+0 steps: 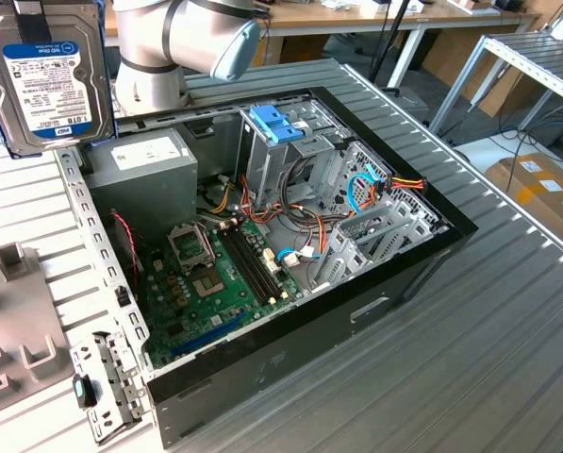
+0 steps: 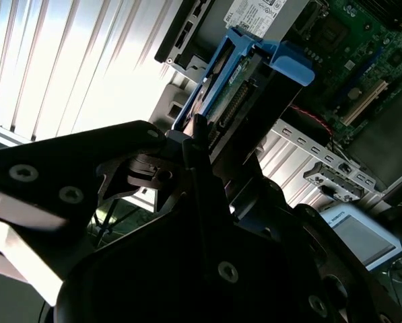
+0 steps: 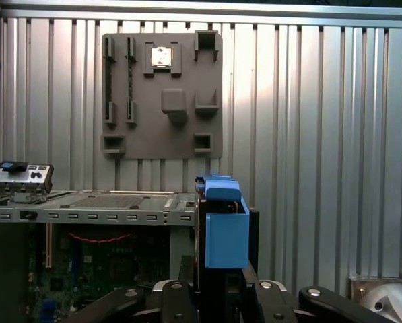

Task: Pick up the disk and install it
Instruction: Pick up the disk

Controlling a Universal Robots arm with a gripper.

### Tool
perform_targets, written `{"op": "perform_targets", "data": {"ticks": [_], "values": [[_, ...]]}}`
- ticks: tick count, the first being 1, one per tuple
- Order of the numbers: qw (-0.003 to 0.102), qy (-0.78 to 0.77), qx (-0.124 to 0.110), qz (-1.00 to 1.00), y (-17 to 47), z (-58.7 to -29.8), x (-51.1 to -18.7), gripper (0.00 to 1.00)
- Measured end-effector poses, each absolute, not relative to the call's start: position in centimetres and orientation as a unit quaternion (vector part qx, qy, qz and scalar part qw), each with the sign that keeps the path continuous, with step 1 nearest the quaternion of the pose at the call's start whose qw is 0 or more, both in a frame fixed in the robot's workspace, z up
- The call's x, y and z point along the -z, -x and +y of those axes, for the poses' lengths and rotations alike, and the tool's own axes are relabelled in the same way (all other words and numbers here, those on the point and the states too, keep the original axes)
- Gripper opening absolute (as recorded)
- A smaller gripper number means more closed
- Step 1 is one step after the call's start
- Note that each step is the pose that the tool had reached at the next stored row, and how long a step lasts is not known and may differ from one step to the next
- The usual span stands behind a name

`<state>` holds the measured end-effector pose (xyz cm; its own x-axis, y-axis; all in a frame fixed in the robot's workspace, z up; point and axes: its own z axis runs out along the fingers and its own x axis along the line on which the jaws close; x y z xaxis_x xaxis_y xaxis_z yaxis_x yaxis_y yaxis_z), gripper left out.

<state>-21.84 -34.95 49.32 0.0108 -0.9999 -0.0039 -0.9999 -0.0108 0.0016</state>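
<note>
The disk (image 1: 50,80), silver-grey with a white label under a blue band, hangs upright in the air at the exterior view's upper left, just outside the open computer case (image 1: 356,302). A light-blue bracket (image 3: 224,229) wraps its edges. My gripper (image 1: 31,11) comes down from above, shut on the bracketed disk. In the second wrist view the dark fingers (image 2: 194,145) clamp the bracket (image 2: 275,57), and the disk's green circuit side (image 2: 231,94) shows inside it. In the first wrist view the gripper (image 3: 217,286) holds the bracket edge-on.
Inside the case are a grey power supply box (image 1: 140,160), a green motherboard (image 1: 206,283), a metal drive cage with another light-blue bracket (image 1: 276,123) and loose cables (image 1: 366,189). A grey parts holder (image 1: 17,321) lies on the ribbed table. The arm's base (image 1: 158,57) stands behind the case.
</note>
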Motion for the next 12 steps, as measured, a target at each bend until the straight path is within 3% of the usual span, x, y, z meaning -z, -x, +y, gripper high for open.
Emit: {"op": "perform_targets", "data": {"ticks": [12], "values": [[0.001,0.711,-0.002,0.703,21.72,-34.94,-49.32,0.35]]}}
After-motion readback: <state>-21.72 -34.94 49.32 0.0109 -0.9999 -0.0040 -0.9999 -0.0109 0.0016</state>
